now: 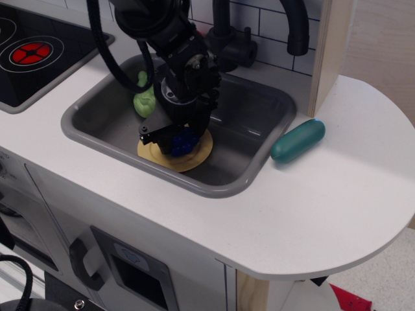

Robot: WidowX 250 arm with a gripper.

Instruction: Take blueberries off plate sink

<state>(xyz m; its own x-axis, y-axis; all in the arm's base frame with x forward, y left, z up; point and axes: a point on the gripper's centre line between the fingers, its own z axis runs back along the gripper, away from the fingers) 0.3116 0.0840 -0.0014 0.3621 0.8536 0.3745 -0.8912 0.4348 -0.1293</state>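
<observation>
The blueberries [184, 141] are a dark-blue cluster lying on the mustard-yellow plate [194, 158] on the floor of the grey sink [217, 188]. My gripper [174, 137] is down in the sink, right over the blueberries, and its black body hides most of the cluster. One black finger [150, 135] stands at the cluster's left side; the other finger is hidden behind the wrist. I cannot tell whether the jaws press on the blueberries.
A bumpy light-green toy vegetable [145, 101] lies in the sink's back left, close to my arm. A black faucet [228, 40] stands behind the sink. A teal oblong toy [297, 140] lies on the white counter to the right. The black stovetop [32, 53] is at the left.
</observation>
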